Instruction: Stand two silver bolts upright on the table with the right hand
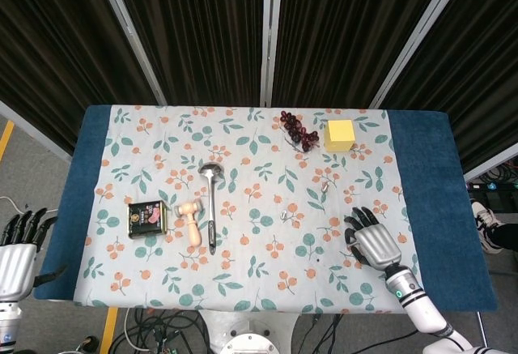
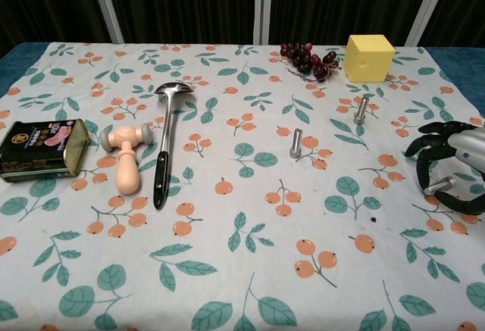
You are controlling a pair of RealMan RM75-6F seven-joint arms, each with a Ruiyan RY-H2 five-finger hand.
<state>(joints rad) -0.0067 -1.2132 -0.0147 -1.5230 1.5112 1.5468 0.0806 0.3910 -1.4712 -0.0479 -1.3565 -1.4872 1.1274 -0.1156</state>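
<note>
Right hand [image 2: 453, 166] curled around a bolt [image 2: 439, 186] at the table's right edge

Two other bolts [image 2: 295, 143] [image 2: 361, 109] stand upright on the floral cloth [image 2: 250, 270] mid-table, well apart. Left hand [image 1: 18, 250] hangs off the left side, fingers spread, holding nothing.

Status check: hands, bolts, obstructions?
Right hand pinching lying bolt. Two bolts already upright. Left hand open off-table. Nothing obstructing.

place: lab test bay | cues: black curtains [image 1: 202, 30]; floor cables [image 1: 154, 330]; cloth-covered table [image 1: 243, 289]
</note>
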